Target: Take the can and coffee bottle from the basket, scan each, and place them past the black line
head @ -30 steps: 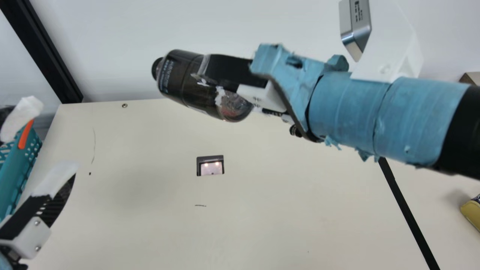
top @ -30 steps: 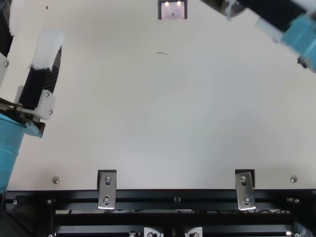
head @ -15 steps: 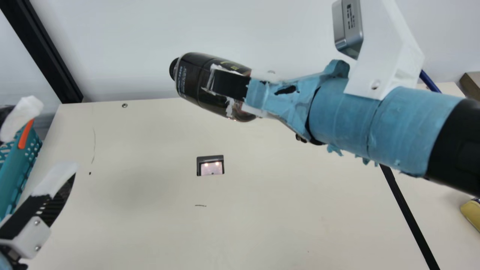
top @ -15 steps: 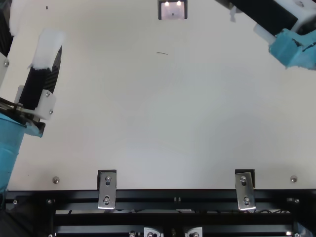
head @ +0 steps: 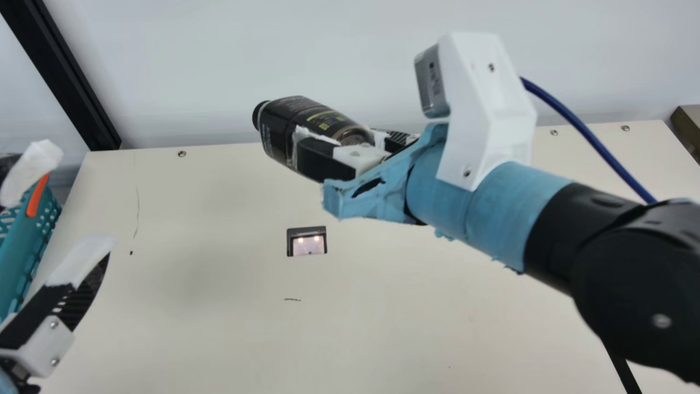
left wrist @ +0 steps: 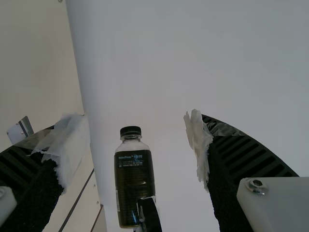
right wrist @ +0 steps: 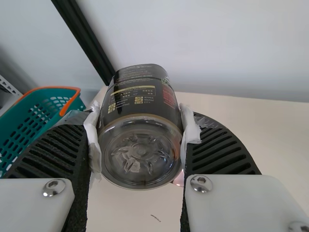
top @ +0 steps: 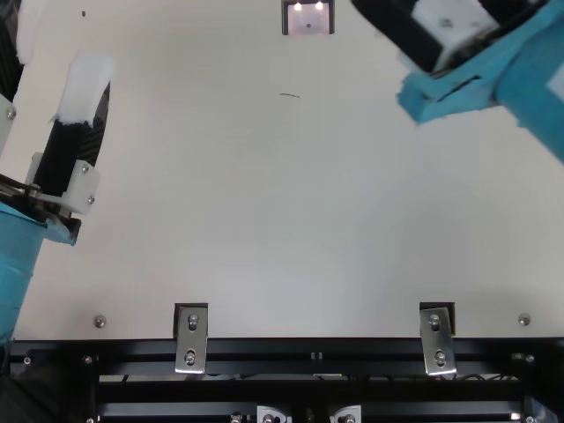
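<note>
In the main view my right gripper (head: 350, 150) is shut on the dark coffee bottle (head: 292, 117), held tilted above the table's far part, its cap pointing left. The scanner window (head: 309, 245) lies below it in the table. From the right wrist view, my right gripper (right wrist: 140, 145) has its pads on both sides of the bottle (right wrist: 141, 99), whose clear base faces the camera. At the left edge my left gripper (head: 60, 208) stands open and holds nothing. Wide apart fingers mark the left gripper (left wrist: 140, 150) in its wrist view, with the coffee bottle (left wrist: 134, 183) farther off between them.
The teal basket (head: 22, 246) stands at the table's left edge, beside my left gripper. A black line (head: 623, 369) crosses the right part, partly hidden by the right arm. A blue cable (head: 590, 142) hangs behind that arm. A brown box (head: 686, 128) sits at the far right.
The right arm has swung and rolled, bringing its wrist left and farther from the camera. The held bottle has shifted slightly right and lower, turning so more yellow print shows. The left arm has kept still.
</note>
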Controlling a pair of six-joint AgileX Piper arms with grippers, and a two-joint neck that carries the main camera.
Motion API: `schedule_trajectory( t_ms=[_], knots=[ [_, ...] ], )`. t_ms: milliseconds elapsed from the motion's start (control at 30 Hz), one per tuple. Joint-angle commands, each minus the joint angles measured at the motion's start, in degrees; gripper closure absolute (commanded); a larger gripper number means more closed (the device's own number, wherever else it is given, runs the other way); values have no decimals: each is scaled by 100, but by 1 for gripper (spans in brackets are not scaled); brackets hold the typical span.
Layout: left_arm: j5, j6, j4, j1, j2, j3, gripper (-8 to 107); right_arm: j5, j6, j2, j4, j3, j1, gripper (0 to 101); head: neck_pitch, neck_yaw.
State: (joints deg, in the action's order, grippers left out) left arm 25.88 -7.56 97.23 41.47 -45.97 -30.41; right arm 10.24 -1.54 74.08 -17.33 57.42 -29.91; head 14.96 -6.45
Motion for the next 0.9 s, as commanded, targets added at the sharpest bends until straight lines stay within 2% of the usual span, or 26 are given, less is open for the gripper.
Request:
schedule_trajectory(
  t_ms=[0,267,467,633,867],
  knots=[
    [0,0,0,0,0,0,9,-449,63,103,19,-137,-65,101,49,-23],
    [0,0,0,0,0,0,9,-1470,229,645,-65,-449,-365,101,49,-23],
    [0,0,0,0,0,0,9,-2058,-108,1174,98,-556,-504,101,49,-23],
    [0,0,0,0,0,0,9,-2441,-733,1612,635,-592,-441,101,49,-23],
    [0,0,0,0,0,0,9,-2946,-1633,2191,1651,-654,-128,101,49,-23]
  ],
)
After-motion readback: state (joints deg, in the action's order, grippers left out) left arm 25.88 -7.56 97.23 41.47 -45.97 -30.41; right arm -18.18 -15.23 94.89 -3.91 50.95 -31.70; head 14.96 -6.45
